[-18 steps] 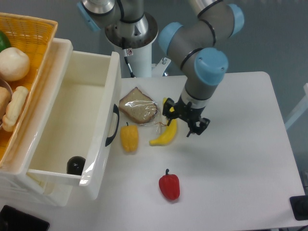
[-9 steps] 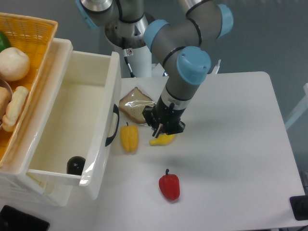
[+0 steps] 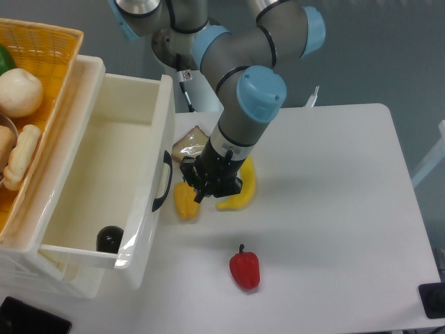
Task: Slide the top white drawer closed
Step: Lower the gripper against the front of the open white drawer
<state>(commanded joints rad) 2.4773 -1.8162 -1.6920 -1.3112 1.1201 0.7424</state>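
Camera view: the gripper (image 3: 206,186) is seen hanging well above the white table (image 3: 334,209), fingers pointing down; whether the jaws are apart or together cannot be told, as the dark fingers merge with what lies under them. Nothing is seen held. A yellow bell pepper (image 3: 185,202) lies just beside and partly under the gripper on the drawer side, between the gripper and the black handle (image 3: 163,181). A banana (image 3: 241,191) lies just on the other side of the gripper, partly covered by the wrist. A wrapped slice of bread (image 3: 189,144) is seen behind the gripper, mostly hidden by the arm. A red bell pepper (image 3: 245,270) lies in front of the gripper, well apart.

The top white drawer (image 3: 115,174) is pulled out, toward the gripper, its front panel near the gripper. A black round object (image 3: 110,239) lies in its near corner. Beyond the drawer, an orange woven basket (image 3: 49,49) holds pale rounded food items and something green.
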